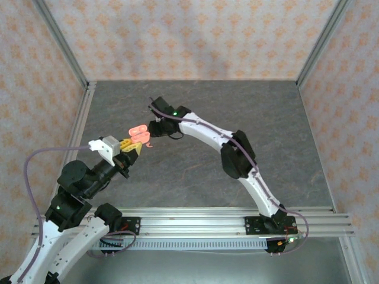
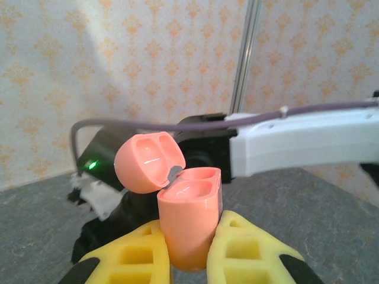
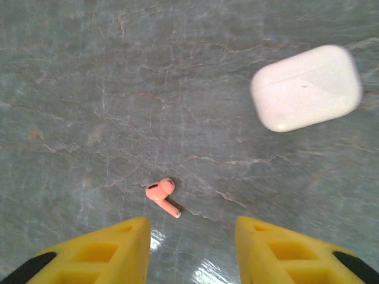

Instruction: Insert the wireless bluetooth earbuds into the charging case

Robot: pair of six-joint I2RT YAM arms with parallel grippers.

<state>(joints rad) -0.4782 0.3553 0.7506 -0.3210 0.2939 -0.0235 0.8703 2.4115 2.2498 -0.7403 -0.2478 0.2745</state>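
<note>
Coral-pink charging case (image 2: 189,225), coral-pink earbud (image 3: 161,194) with white stem tip, plain white case (image 3: 306,87), yellow fingers (image 3: 112,248) with black patches, grey marbled table (image 3: 89,89) with pale veins, cream walls (image 1: 177,35) with orange floral repeat, white arms (image 1: 207,133) with black joints, greyish-lilac cable (image 2: 136,124)

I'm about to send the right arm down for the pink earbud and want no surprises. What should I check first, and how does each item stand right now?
1. Coral case held by the left hand: ok, clamped between both fingers.
2. Lid open: ok, and both wells look empty.
3. Pink earbud free on the table: ok, nothing touches it.
4. Right hand open and empty: ok, fingers apart with nothing between them.
5. Right hand centred over the earbud: not ok, it lies near one finger.
6. White case out of the way: ok, closed and off to the side.
</note>
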